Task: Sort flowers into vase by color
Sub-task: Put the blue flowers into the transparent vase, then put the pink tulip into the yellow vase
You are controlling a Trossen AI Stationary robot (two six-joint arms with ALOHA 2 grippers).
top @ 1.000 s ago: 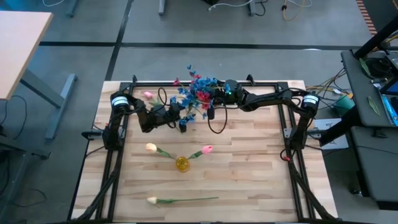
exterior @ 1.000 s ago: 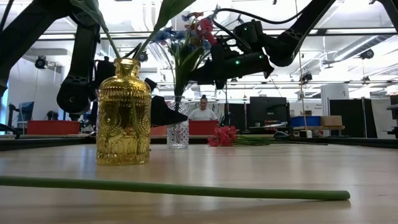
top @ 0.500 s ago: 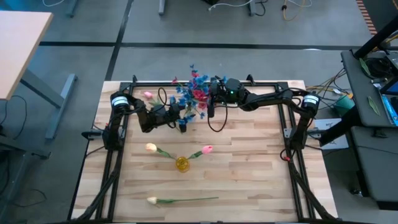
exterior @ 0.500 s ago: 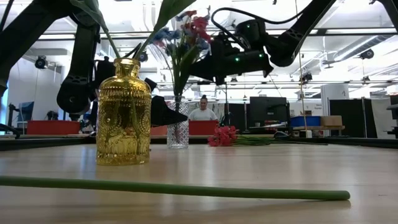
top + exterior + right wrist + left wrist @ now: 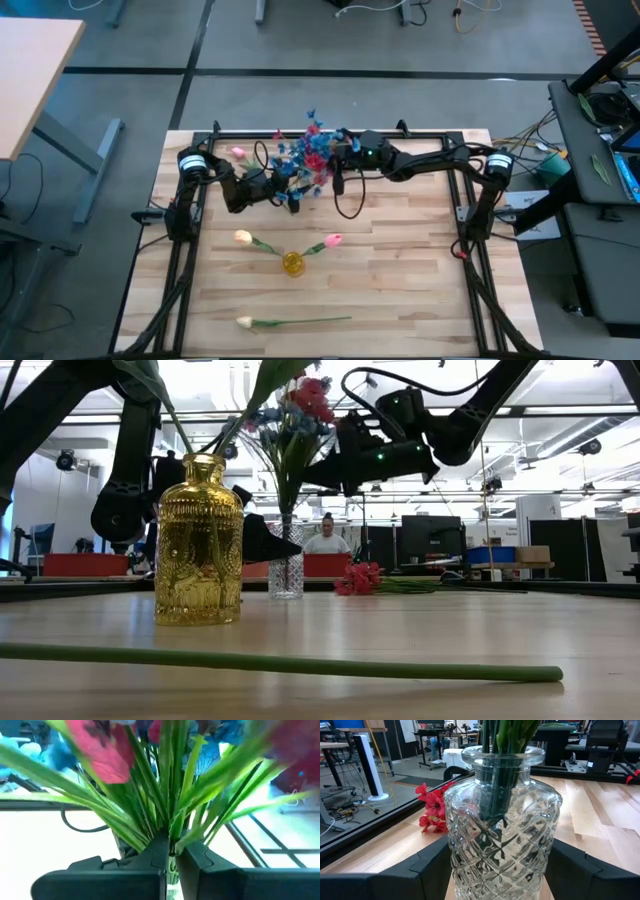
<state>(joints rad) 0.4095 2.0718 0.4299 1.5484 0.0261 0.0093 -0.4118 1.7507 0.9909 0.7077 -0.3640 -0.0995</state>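
Observation:
A bunch of blue and red flowers (image 5: 303,155) stands with its stems in a clear cut-glass vase (image 5: 502,820), seen also in the low view (image 5: 286,568). My left gripper (image 5: 289,196) reaches in from the table's left and is shut on that vase. My right gripper (image 5: 337,158), coming from the right, is shut on the bunch's stems above the vase mouth. A gold vase (image 5: 293,263) holds a pink tulip (image 5: 333,240) and a cream tulip (image 5: 243,237) by their stems. Loose red flowers (image 5: 357,578) lie on the table beyond the clear vase. My left gripper has one finger (image 5: 432,867) on each side of the clear vase's lower body (image 5: 465,855), coming level from the table's left. The vase stands upright on the table. My right gripper pinches the green stems (image 5: 172,827) of the bunch between its two fingers, level from the table's right, across the stems. The stems' lower ends stay in the vase; the blossoms fan out above the fingers.
A cream tulip (image 5: 245,322) lies flat near the table's near edge, its long stem (image 5: 300,662) pointing right. Another pink tulip (image 5: 238,152) lies by the far left corner. A black frame (image 5: 430,134) runs along the table's edges. A person (image 5: 326,538) sits in the room behind.
My right gripper has moved a little toward the table's left, still shut on the stems. The bunch has swung with it: its blossoms now sit farther left and slightly higher over the clear vase, while the stem ends have stayed in the vase.

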